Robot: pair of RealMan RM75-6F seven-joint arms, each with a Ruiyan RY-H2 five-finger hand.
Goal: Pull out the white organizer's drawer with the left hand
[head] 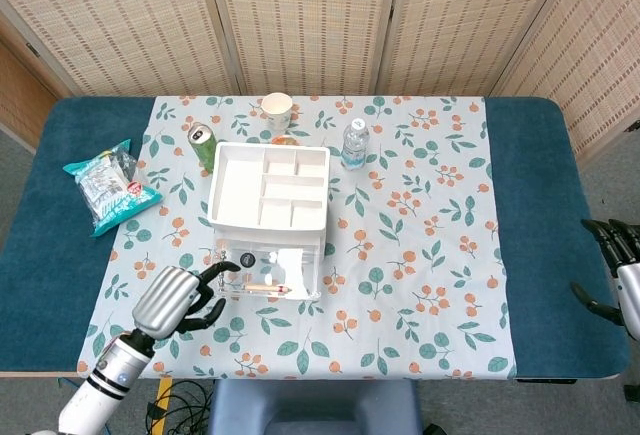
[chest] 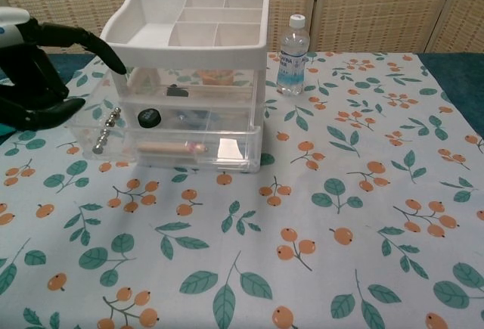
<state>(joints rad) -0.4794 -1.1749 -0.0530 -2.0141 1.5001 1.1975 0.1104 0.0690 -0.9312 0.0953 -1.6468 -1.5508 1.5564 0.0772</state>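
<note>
The white organizer (head: 268, 187) (chest: 189, 19) stands mid-table, a compartment tray on top and clear drawers below. Its bottom drawer (head: 270, 283) (chest: 197, 149) sticks out toward me, with a pen-like stick and small items inside; metal knobs (chest: 104, 128) show at its left front. My left hand (head: 178, 300) (chest: 34, 64) hovers left of the drawer, fingers spread, holding nothing. One fingertip (chest: 119, 66) points at the organizer's left edge; contact is unclear. My right hand (head: 618, 273) hangs past the table's right edge, fingers apart and empty.
Behind the organizer stand a green can (head: 203, 143), a paper cup (head: 277, 108) and a water bottle (head: 353, 142) (chest: 292, 55). A snack bag (head: 110, 185) lies at the left on the blue cloth. The floral cloth (head: 420, 255) covers the middle.
</note>
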